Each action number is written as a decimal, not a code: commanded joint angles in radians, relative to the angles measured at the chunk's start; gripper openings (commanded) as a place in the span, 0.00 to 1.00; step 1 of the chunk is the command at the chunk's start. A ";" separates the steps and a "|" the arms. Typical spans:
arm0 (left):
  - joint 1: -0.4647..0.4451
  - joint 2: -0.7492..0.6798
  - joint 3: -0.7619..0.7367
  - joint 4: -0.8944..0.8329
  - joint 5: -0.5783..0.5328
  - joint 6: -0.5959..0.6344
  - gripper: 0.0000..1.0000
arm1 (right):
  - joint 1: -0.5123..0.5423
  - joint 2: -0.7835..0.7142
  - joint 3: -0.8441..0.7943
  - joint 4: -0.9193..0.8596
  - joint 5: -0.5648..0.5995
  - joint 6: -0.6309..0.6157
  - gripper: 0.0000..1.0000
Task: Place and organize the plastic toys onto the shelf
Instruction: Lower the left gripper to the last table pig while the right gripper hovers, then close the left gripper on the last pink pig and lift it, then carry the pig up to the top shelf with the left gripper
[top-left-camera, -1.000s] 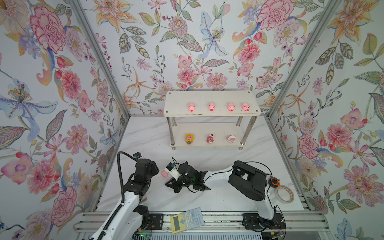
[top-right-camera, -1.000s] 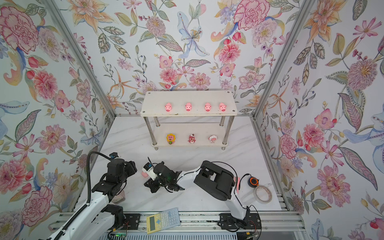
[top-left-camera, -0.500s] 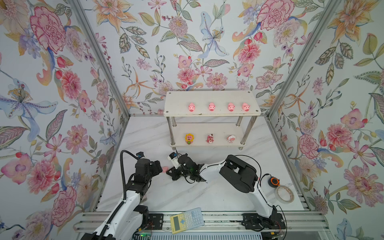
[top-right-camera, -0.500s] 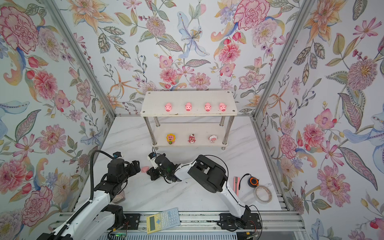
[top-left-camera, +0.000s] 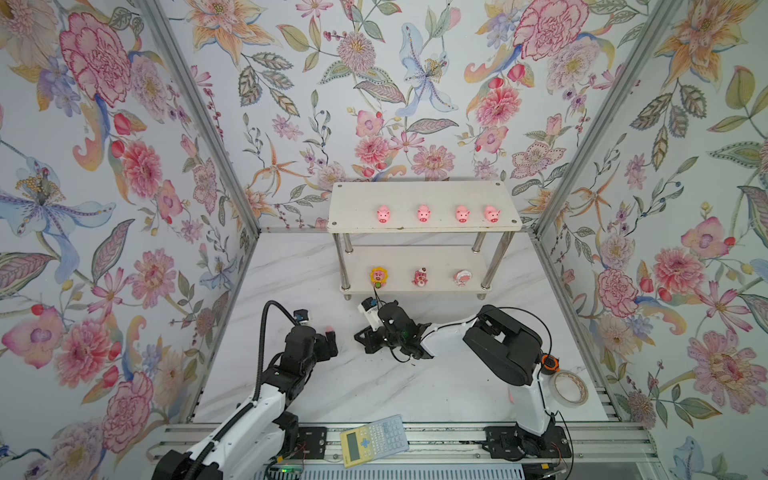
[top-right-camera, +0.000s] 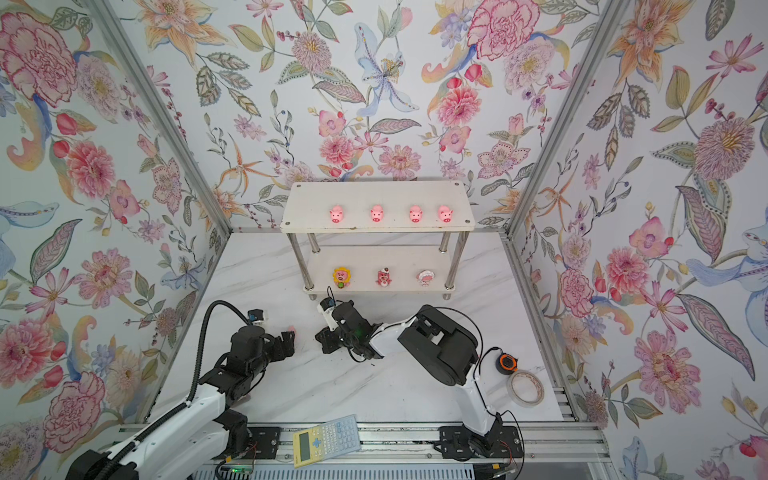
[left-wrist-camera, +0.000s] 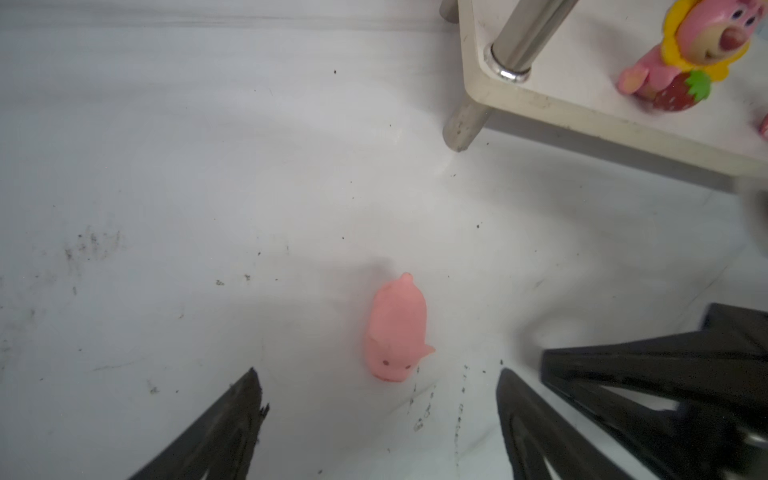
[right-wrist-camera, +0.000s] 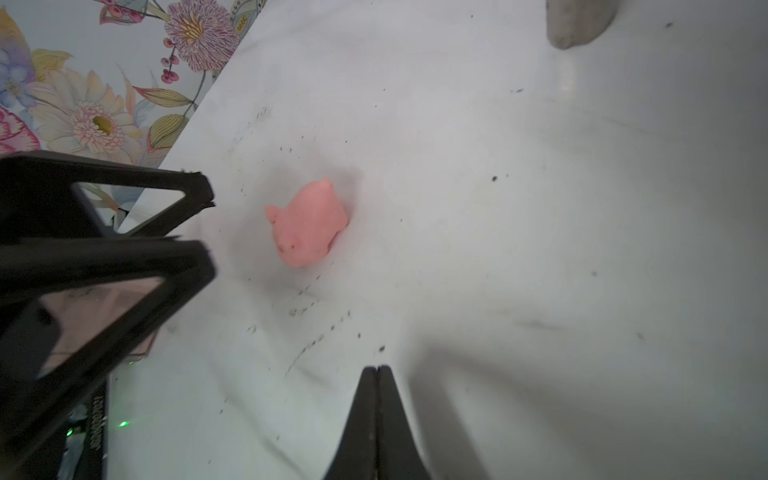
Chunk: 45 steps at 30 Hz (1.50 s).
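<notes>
— Where is the last pig (left-wrist-camera: 397, 332) sitting right now?

— It is lying on the white table (top-left-camera: 415, 386), in front of the shelf (top-left-camera: 415, 195) and near its front left leg. Its face is pointing toward the left gripper (left-wrist-camera: 379, 386). Nothing is touching it. In both top views it is showing only as a pink speck past that gripper's fingers.

— What is that gripper doing?

— It is hovering low over the table with its jaws spread wide, the fingertips just short of the pig's snout. It is grasping nothing.

— And the right gripper (right-wrist-camera: 377, 374)?

— It is reaching across the middle with its fingers pressed tight together and nothing between them. Its tip is pointing toward the pig from the other side, near it but apart.

— How is the shelf looking?

— Four more pigs (top-left-camera: 423, 213) are standing in a row on the top tier, all facing forward. The lower tier is carrying three toys: a yellow-maned toy (top-left-camera: 378, 277) on the left, a dark pink bear (top-left-camera: 420, 277) in the middle and a round pink-and-white toy (top-left-camera: 462, 277) on the right.

— Is anything else lying about?

— A calculator (top-left-camera: 374, 440) is resting on the front rail (top-left-camera: 449, 434). A roll of tape (top-left-camera: 570, 387) is lying by the right arm's base, with an orange tape measure (top-left-camera: 549, 363) just beside it.
</notes>
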<state>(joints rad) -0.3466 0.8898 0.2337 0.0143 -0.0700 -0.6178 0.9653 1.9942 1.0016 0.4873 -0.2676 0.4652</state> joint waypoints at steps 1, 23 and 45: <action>-0.017 0.063 0.036 -0.001 -0.089 0.016 0.83 | -0.005 -0.125 -0.088 0.006 0.064 -0.028 0.00; -0.059 0.391 0.155 0.109 -0.090 0.004 0.63 | 0.003 -0.307 -0.288 0.026 0.111 -0.002 0.01; -0.173 -0.022 0.645 -0.535 -0.322 0.011 0.18 | -0.004 -0.360 -0.335 0.011 0.137 -0.002 0.03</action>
<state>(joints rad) -0.4950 0.9154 0.7696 -0.3553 -0.3218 -0.6159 0.9668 1.6615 0.6804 0.5022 -0.1535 0.4606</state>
